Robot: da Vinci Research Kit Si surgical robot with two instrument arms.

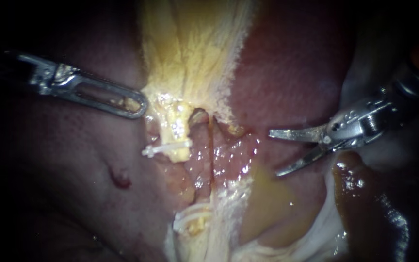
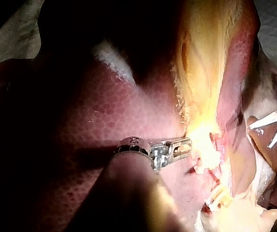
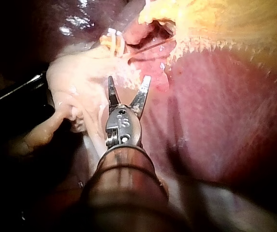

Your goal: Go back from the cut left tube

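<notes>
Wet red liver [image 1: 292,63] around yellow tissue [image 1: 190,43], cut left tube [image 1: 178,140] at centre with clip [image 1: 163,148], left instrument [image 1: 139,105] at its 10 o'clock, end effector clamped on the yellow tissue, right instrument [image 1: 273,153] at 3 o'clock, end effector wide apart, empty, open liver between it and the tube

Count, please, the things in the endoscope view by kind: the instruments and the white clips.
Instruments: 2, the left instrument and the right instrument.
White clips: 3, as far as shows, one upper clip and two lower clips.
Total: 5.
</notes>
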